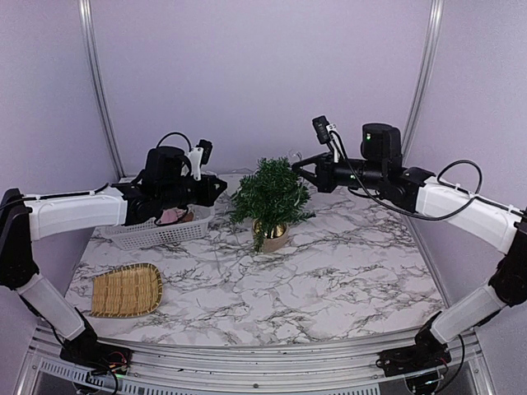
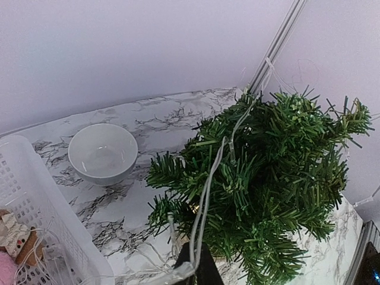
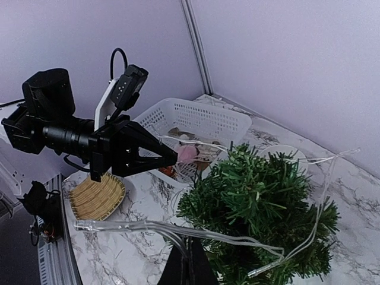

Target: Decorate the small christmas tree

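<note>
We see the small christmas tree (image 1: 272, 197) standing mid-worktop (image 1: 346, 271), between the two arms. A clear light string (image 2: 208, 184) lies loosely across its branches (draped, not wound round). The left tool (image 1: 221, 188) and right tool (image 1: 298, 169) are both closed tight, each seemingly pinching that string. We judge the job barely begun: ornaments (image 1: 173, 216) wait in the white basket (image 1: 148, 237)
</note>
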